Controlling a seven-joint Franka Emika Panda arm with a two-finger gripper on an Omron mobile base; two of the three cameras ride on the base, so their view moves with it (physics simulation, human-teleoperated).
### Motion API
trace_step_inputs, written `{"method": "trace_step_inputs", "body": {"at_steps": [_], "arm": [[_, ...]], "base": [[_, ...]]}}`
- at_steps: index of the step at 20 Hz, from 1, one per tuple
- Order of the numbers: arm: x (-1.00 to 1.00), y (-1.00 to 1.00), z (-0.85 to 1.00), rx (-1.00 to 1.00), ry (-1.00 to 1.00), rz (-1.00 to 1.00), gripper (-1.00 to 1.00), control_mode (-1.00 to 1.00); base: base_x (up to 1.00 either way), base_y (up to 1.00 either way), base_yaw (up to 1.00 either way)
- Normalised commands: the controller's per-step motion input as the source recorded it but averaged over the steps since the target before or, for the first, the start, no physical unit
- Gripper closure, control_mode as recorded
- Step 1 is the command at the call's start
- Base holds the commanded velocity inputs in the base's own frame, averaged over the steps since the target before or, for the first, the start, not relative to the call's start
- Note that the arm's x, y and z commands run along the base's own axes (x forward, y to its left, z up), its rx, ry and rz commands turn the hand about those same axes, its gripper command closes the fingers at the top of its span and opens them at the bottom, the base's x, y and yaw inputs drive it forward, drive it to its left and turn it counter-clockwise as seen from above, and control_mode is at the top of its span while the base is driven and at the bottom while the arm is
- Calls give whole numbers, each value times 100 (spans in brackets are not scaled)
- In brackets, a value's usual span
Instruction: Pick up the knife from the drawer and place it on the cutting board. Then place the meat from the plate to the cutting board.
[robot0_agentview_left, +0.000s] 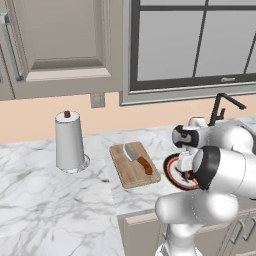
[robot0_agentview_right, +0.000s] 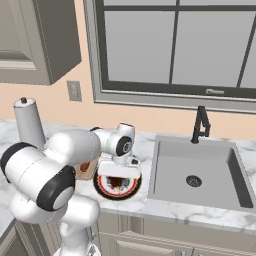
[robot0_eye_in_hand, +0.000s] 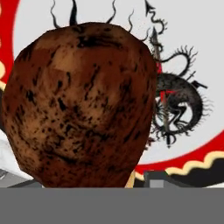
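Note:
The knife (robot0_agentview_left: 138, 158), with a reddish-brown handle and a short grey blade, lies on the wooden cutting board (robot0_agentview_left: 131, 172). Right of the board sits the round red-rimmed plate (robot0_agentview_left: 172, 176) (robot0_agentview_right: 106, 190). My gripper (robot0_agentview_left: 186, 173) (robot0_agentview_right: 118, 178) points straight down over the plate, right at the meat (robot0_agentview_right: 118, 183). In the hand view the dark reddish-brown meat (robot0_eye_in_hand: 83, 105) looms very close, lying on the plate's white centre (robot0_eye_in_hand: 192, 52). The lump hides how the jaws stand around it. The drawer is out of view.
A paper towel roll (robot0_agentview_left: 69, 141) (robot0_agentview_right: 29, 121) stands left of the board on the marble counter (robot0_agentview_left: 50, 200). To the right are a steel sink (robot0_agentview_right: 195, 175) and a black faucet (robot0_agentview_right: 201, 124). My own arm blocks much of the plate.

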Motion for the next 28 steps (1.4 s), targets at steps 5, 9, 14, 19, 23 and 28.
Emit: {"method": "trace_step_inputs", "body": {"at_steps": [5, 9, 14, 19, 23, 28], "arm": [[-3, 47, 0, 0, -11, -1, 100, -100], [0, 45, -35, 5, -3, 0, 100, -100], [26, 3, -86, 0, 2, 3, 100, -100], [15, -1, -11, 0, -1, 0, 100, -100], [-18, 3, 7, 0, 0, 0, 100, -100], [-12, 0, -3, 0, -2, 0, 100, -100]], "base": [[0, 0, 0], [0, 0, 0], [0, 0, 0], [0, 0, 0], [0, 0, 0], [0, 0, 0]]}}
